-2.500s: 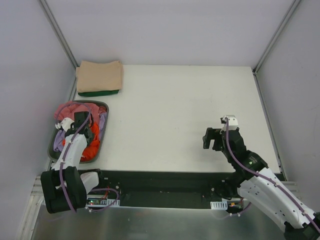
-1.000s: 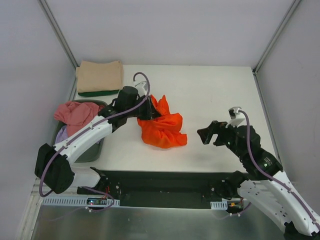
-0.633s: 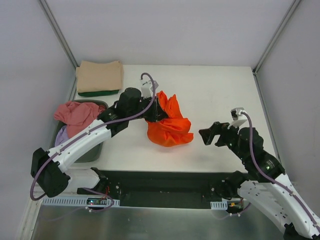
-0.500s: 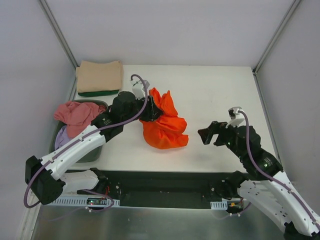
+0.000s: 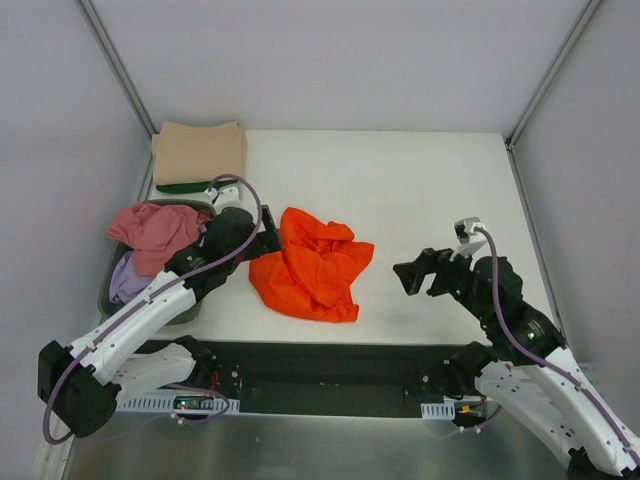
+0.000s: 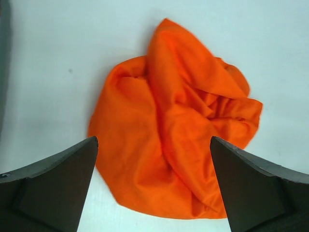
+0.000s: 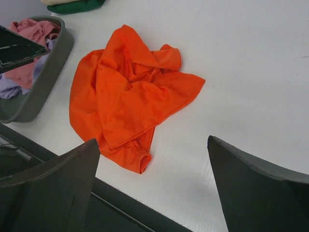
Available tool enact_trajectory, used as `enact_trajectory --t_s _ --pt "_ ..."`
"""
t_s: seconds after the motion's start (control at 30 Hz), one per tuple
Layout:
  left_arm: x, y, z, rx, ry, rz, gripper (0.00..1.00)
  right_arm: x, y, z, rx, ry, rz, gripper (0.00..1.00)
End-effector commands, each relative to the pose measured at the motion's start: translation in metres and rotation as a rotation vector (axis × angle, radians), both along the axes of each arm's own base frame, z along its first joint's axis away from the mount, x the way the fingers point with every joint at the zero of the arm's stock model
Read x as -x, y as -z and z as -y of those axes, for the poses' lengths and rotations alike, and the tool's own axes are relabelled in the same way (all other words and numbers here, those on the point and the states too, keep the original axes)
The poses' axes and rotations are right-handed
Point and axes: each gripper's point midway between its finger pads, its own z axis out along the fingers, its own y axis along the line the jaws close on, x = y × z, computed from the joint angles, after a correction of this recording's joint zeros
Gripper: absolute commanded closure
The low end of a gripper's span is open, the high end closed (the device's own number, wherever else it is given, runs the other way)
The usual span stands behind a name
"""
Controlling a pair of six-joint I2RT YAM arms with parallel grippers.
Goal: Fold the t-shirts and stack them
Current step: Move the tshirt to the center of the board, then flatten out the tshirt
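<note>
A bright orange t-shirt (image 5: pixel 310 265) (image 6: pixel 174 130) (image 7: pixel 130 96) lies crumpled on the white table, near its front edge. My left gripper (image 5: pixel 268 242) (image 6: pixel 153 140) is at the shirt's left side, open, with nothing between its fingers. My right gripper (image 5: pixel 415 275) (image 7: pixel 153 141) is open and empty to the right of the shirt, clear of it. A folded tan t-shirt (image 5: pixel 198 152) rests on a folded dark green one (image 5: pixel 195 186) at the back left. A pink t-shirt (image 5: pixel 150 228) (image 7: pixel 34 29) and a lilac one (image 5: pixel 128 278) lie bunched in the basket.
The dark grey plastic basket (image 5: pixel 105 300) (image 7: pixel 43 82) stands at the table's left edge, just left of my left arm. Grey walls close in the table on the left, back and right. The black front rail (image 5: pixel 330 360) runs below the shirt.
My left gripper opened and let go of the orange t-shirt, then drew back to the left. The shirt dropped and spread on the table. The right arm moved up.
</note>
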Motion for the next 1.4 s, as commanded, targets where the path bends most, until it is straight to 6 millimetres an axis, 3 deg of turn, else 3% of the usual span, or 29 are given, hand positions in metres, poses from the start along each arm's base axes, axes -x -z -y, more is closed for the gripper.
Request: enact_trajectory --t_s 0.0,0.1,0.27,0.4,0.57,0.7,0.83,0.97,1.07,1.13,1.23,1.37 --pt "0.015 0.028 -0.027 0.082 -0.089 -0.089 0.01 -0.012 0.009 -0.008 0.021 0.003 -0.027 0.04" --pt "0.025 0.048 -0.028 0.109 -0.078 -0.15 0.01 -0.024 0.023 -0.02 0.057 -0.023 -0.055 0.04" --pt "0.04 0.077 -0.02 0.123 -0.033 -0.248 0.01 -0.064 0.047 -0.054 0.157 -0.077 -0.125 0.04" --pt "0.039 0.093 -0.02 0.112 -0.059 -0.285 0.01 -0.097 0.05 -0.097 0.201 -0.21 -0.129 0.04" --pt "0.033 0.108 -0.019 0.092 -0.081 -0.333 0.04 -0.137 0.074 -0.152 0.253 -0.375 -0.197 0.04" --pt "0.027 0.119 -0.007 0.111 -0.038 -0.352 0.14 -0.154 0.101 -0.173 0.284 -0.425 -0.298 0.04" --pt "0.024 0.133 -0.003 0.08 -0.015 -0.414 0.27 -0.165 0.141 -0.17 0.369 -0.397 -0.372 0.04" --pt "0.021 0.143 -0.003 0.058 -0.026 -0.451 0.58 -0.171 0.163 -0.165 0.419 -0.377 -0.403 0.01" --pt "0.017 0.143 -0.004 0.053 -0.029 -0.451 0.81 -0.174 0.173 -0.164 0.455 -0.375 -0.437 0.15" --pt "0.014 0.139 -0.003 0.054 -0.023 -0.441 0.99 -0.175 0.177 -0.163 0.472 -0.372 -0.469 0.36" --pt "0.01 0.127 -0.002 0.057 -0.013 -0.403 1.0 -0.181 0.17 -0.155 0.479 -0.298 -0.434 0.67" --pt "0.007 0.101 -0.006 0.067 -0.014 -0.324 1.0 -0.182 0.128 -0.136 0.455 -0.197 -0.31 0.84"
